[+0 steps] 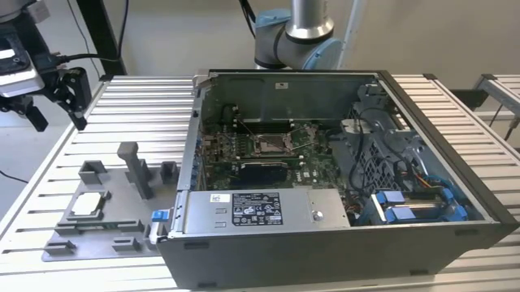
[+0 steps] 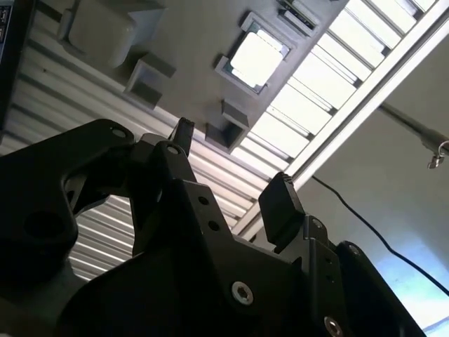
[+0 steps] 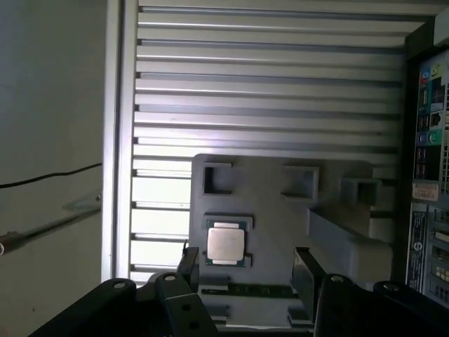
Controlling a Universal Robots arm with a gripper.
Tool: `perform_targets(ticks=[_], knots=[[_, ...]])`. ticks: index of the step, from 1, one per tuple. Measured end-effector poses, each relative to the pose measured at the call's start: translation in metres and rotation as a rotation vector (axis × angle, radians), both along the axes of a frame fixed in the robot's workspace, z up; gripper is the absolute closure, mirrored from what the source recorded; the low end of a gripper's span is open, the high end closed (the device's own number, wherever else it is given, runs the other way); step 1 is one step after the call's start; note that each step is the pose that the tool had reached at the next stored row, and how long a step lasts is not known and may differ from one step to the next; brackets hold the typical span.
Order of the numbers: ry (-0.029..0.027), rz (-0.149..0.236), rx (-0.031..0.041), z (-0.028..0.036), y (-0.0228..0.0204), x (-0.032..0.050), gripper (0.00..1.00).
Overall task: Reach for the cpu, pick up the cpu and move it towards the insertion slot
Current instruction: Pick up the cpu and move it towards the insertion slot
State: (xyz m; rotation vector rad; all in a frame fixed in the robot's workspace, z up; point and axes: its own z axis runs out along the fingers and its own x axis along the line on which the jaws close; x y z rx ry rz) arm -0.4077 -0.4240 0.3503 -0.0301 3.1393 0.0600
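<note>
Small silvery square cpu [image 1: 87,205] sat in its fixture; black two-fingered gripper [image 1: 58,121] hung well above, jaws spread and empty.
The cpu lay flat in a framed recess of the grey plastic fixture plate [image 1: 97,243], open overhead, with a tall post nearby. Beyond it, the metal-framed insertion slot [image 1: 272,143] sat walled inside the open dark computer case [image 1: 325,255].

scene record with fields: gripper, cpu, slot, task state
gripper: open, empty, in the air over the table at the exterior view's left
cpu: lying flat in the grey fixture, apart from the gripper
slot: on the motherboard inside the open case
task state: cpu not yet picked up
</note>
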Motion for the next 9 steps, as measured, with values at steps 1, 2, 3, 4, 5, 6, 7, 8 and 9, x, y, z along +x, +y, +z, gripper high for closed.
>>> perform_targets(ticks=[1, 2, 3, 4, 5, 6, 7, 8, 9], knots=[[0.0001, 0.000, 0.0000, -0.0010, 0.0000, 0.0000, 0.00], [0.0000, 0.000, 0.0000, -0.0021, 0.0000, 0.0000, 0.00], [0.0000, 0.000, -0.0001, -0.0032, 0.0000, -0.0001, 0.00], [0.0000, 0.000, -0.0001, -0.0043, 0.0000, -0.0001, 0.00], [0.0000, 0.000, -0.0001, -0.0056, 0.0000, -0.0003, 0.00], [0.0001, 0.000, -0.0001, -0.0068, -0.0001, -0.0005, 0.00], [0.0000, 0.000, -0.0001, -0.0081, -0.0001, -0.0006, 0.00], [0.0000, 0.000, 0.0000, -0.0095, -0.0002, -0.0007, 0.00], [0.0000, 0.000, -0.0001, -0.0111, -0.0002, -0.0009, 0.00]])
